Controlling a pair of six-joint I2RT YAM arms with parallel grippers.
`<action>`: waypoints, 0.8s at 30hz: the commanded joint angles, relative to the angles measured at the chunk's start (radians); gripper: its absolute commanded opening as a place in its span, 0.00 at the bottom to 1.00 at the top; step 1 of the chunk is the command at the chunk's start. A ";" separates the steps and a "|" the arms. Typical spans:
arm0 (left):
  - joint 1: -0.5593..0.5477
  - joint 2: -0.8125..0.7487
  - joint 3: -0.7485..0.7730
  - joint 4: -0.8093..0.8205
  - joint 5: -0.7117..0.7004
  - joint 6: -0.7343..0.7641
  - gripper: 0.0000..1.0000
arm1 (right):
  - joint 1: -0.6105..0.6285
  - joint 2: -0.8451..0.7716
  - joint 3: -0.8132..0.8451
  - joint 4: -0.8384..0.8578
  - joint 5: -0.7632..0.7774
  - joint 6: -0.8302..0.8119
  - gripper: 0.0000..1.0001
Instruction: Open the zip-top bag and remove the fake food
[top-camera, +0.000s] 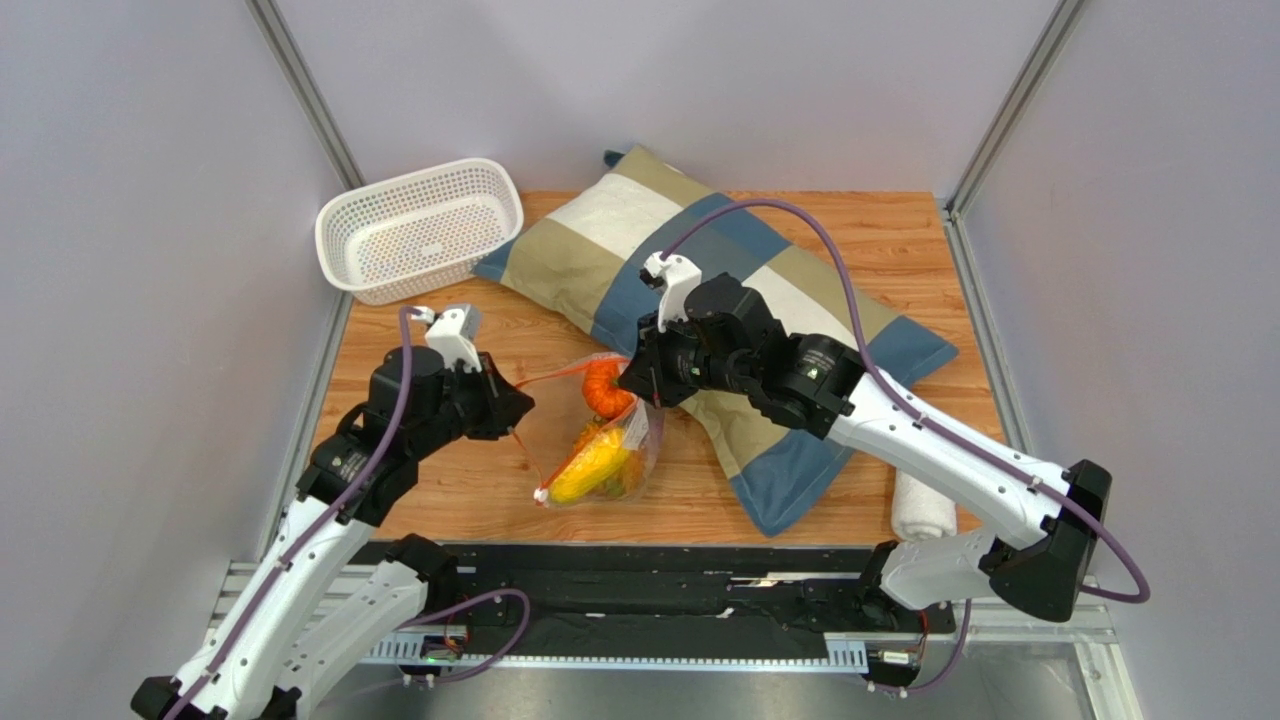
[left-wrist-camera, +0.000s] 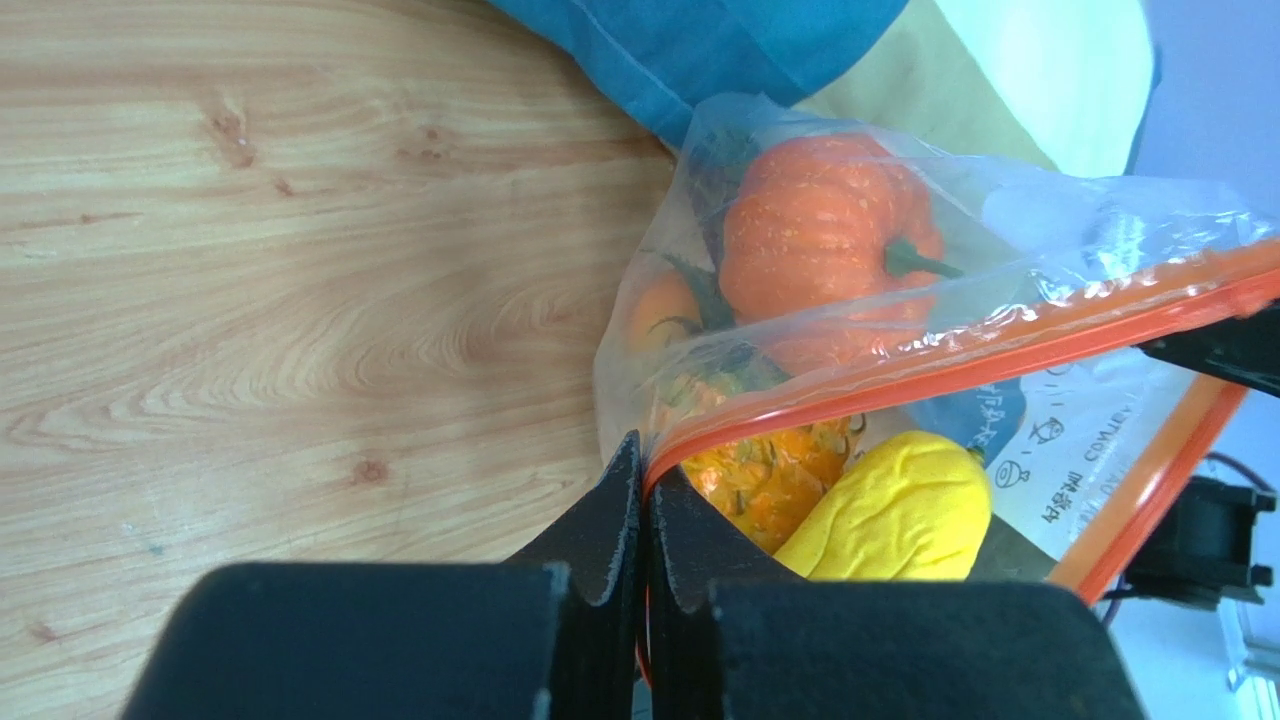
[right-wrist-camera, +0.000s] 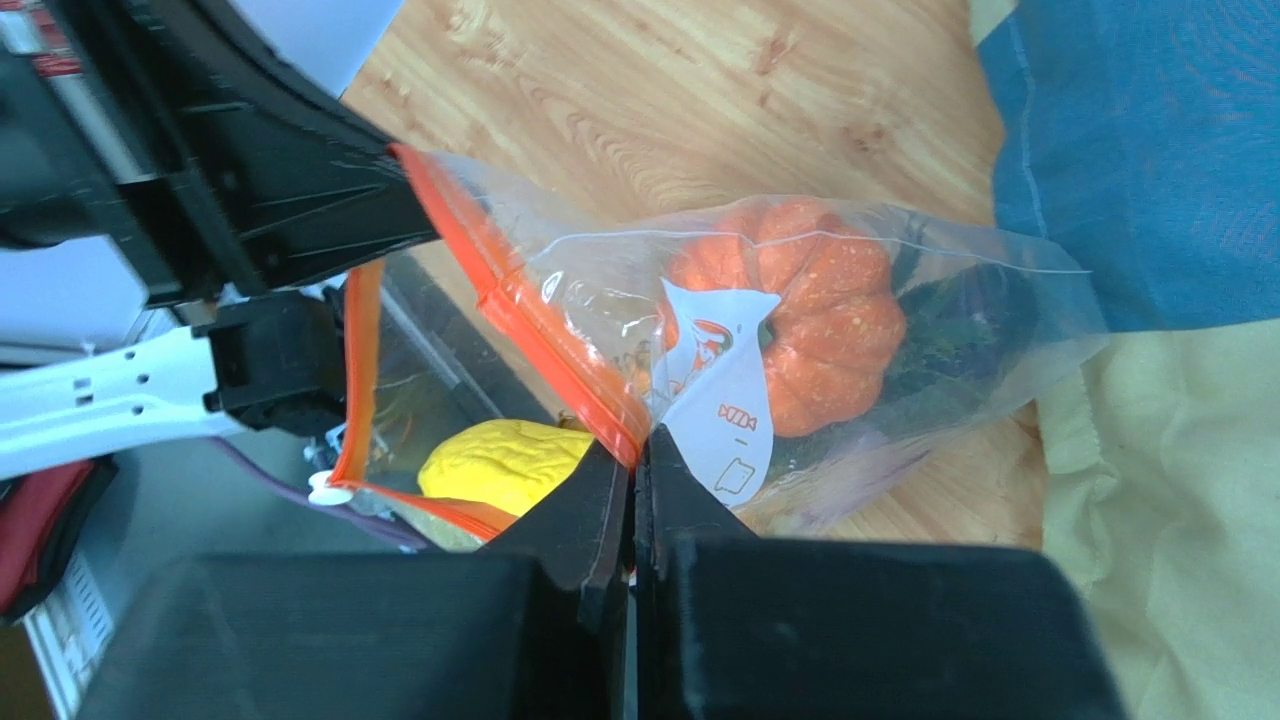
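The clear zip-top bag hangs between my two grippers above the wooden table, its orange-red zip strip parted and the mouth open. Inside are fake food pieces: an orange pumpkin-like piece, a yellow piece and an orange pineapple. My left gripper is shut on one side of the strip. My right gripper is shut on the opposite side, by the bag's white label. The white slider sits at the strip's end.
A white perforated basket stands at the back left. A blue, beige and white pillow lies behind and right of the bag, under the right arm. A white rolled cloth lies at the front right.
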 joint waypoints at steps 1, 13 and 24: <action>0.014 0.046 -0.025 -0.006 0.099 0.055 0.00 | -0.007 0.022 0.001 0.070 -0.105 -0.038 0.00; 0.012 -0.103 0.172 -0.051 0.363 0.162 0.28 | -0.009 0.112 0.078 0.064 -0.138 0.022 0.00; -0.105 0.057 0.046 0.051 0.310 0.113 0.15 | -0.009 0.134 0.129 0.075 -0.194 0.085 0.00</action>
